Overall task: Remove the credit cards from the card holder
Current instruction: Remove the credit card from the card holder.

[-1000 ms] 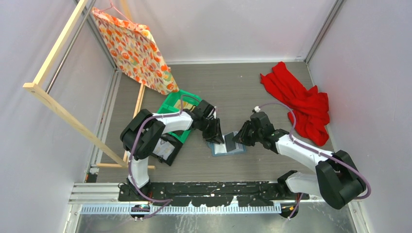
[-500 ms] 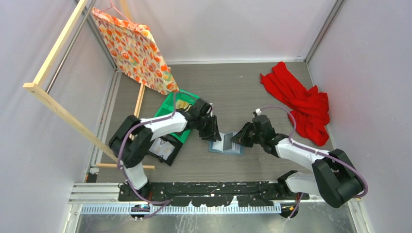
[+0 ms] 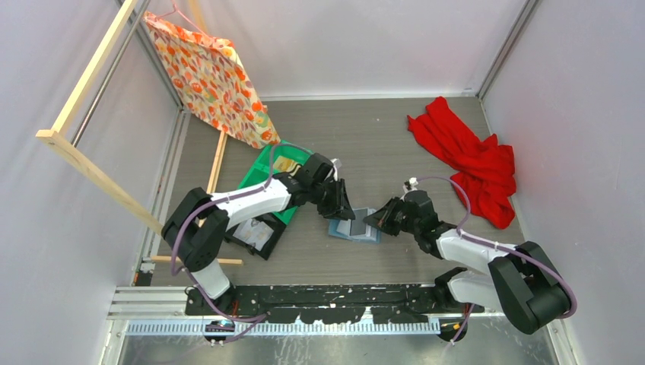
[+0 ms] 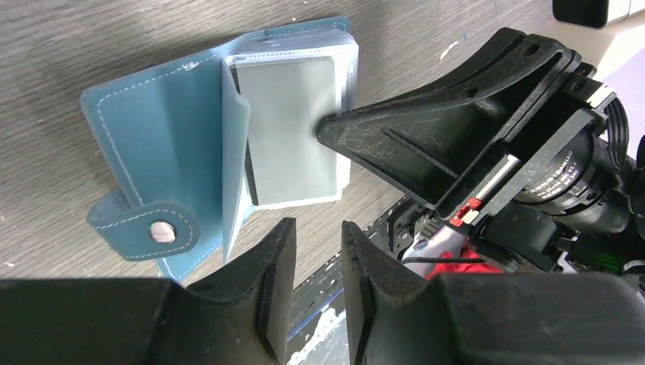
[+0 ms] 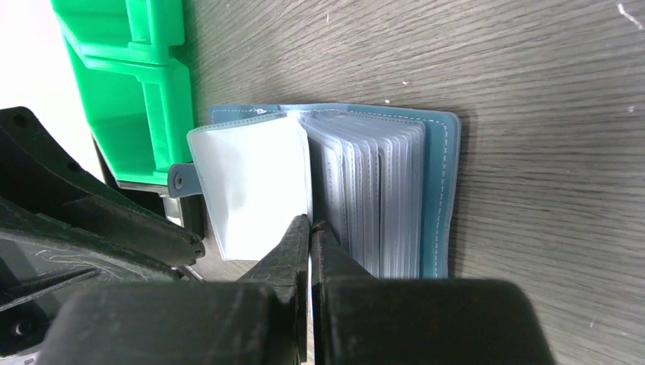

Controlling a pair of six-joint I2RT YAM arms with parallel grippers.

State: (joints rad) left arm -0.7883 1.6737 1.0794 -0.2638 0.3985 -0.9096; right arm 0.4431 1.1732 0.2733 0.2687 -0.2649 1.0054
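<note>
Jaws of the right gripper [image 5: 308,228] are seen pressed flat together, with no gap left between them. Their tips are set at the near edge of a raised clear sleeve in the card holder [image 5: 443,190]. Whether that edge is pinched between them cannot be told, since the tips hide it. In the left wrist view the same tips are seen meeting the side of a pale grey credit card [image 4: 293,133] lying in the top sleeve. The left gripper [image 4: 316,228] is held just beside the holder's edge, jaws parted by a narrow gap, with nothing between them and nothing touched. The card holder is laid open on the grey wood-grain table [image 5: 517,68], blue cover down. A stack of clear sleeves is fanned over one panel, and the snap tab [image 4: 156,228] lies off the other. The holder is placed between the two grippers, near the middle of the table. A green bin [image 5: 141,84] is noted near it on the left arm's side. A red cloth [image 3: 471,160] is bunched well apart toward the far right. Orange-patterned fabric [image 3: 209,76] is hung from a wooden frame [image 3: 87,72] at the far left.
</note>
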